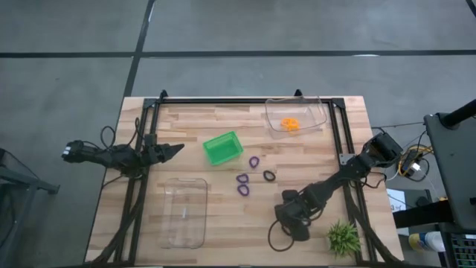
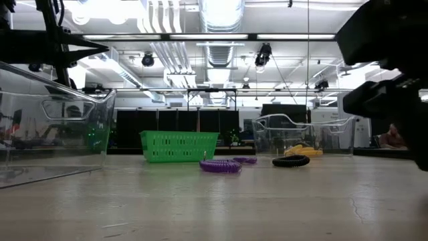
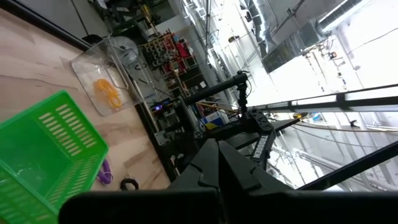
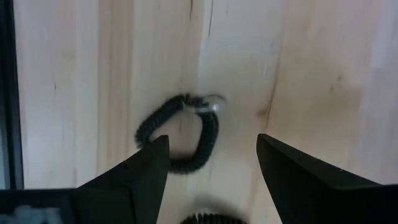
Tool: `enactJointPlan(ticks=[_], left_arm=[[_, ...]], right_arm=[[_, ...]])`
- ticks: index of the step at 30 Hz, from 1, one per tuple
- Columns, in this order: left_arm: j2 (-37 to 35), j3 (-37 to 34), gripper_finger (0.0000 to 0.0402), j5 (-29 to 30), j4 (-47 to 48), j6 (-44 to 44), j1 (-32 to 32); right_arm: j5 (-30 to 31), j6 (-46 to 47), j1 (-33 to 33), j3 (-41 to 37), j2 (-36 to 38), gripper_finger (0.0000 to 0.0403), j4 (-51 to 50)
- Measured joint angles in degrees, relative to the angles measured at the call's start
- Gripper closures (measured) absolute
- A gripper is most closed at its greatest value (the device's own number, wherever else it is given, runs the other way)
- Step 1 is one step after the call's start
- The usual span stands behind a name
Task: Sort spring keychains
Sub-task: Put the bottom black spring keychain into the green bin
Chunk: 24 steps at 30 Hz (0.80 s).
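Black spring keychain (image 4: 179,140) lies on bare wood under the right gripper (image 4: 211,165), jaws spread wide, holding nothing; overhead, purple loops (image 1: 243,184) sit at ten o'clock. Left gripper (image 1: 177,149) clenched.

Green bin (image 1: 222,148), purple keychains (image 1: 243,184), orange keychains (image 1: 289,123), black keychain (image 4: 179,134), pale wooden table (image 1: 223,223).

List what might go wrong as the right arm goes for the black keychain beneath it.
1. The right end effector is open above a black spring keychain, but the loop sits off-centre toward one finger; closing now may nudge it away rather than grip it.
2. A second black keychain lies just beside it and might get caught too.
3. The small green plant stands close to the arm and could be bumped.
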<state>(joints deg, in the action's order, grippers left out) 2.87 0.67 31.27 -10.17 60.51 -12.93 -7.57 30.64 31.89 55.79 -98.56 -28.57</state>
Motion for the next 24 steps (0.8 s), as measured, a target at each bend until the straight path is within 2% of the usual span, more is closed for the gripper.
enactJointPlan(ticks=[7,15,19,24], left_arm=[[0.0,0.0,0.0401,0.19,-0.02,0.0,-0.01],[0.0,0.0,0.0401,0.17,-0.11,0.72,-0.02],[-0.02,0.0,0.0401,-0.11,-0.07,0.8,0.0],[-0.02,0.0,0.0401,-0.45,-0.07,1.17,-0.01]], right_arm=[[2.77,2.32,0.11,-2.19,-0.02,0.0168,0.65],[6.26,-1.06,0.51,-2.25,-0.98,0.0175,4.47],[6.41,-1.97,0.98,-0.24,-4.03,0.0177,3.45],[8.12,-3.28,1.36,5.02,-8.41,0.0182,-3.3]])
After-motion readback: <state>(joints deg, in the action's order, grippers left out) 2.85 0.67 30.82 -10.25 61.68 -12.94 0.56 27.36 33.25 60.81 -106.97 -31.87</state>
